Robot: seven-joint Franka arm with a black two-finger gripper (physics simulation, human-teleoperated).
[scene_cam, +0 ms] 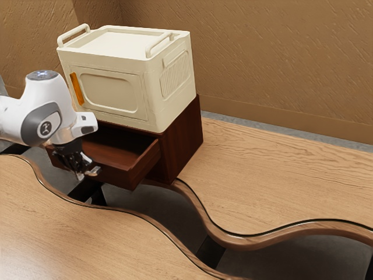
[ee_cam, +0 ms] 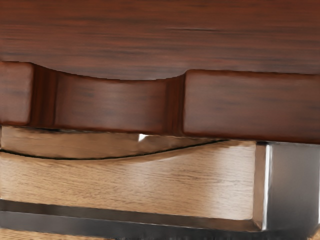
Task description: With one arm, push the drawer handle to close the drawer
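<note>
Drawer [scene_cam: 119,176] juts open beneath the cream box [scene_cam: 111,93], jaws by its front, wide or narrow I cannot tell.

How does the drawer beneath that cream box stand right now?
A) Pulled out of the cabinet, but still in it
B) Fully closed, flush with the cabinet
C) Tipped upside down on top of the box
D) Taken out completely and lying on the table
A: the drawer juts out from the dark wooden cabinet, with its inside showing.
</note>
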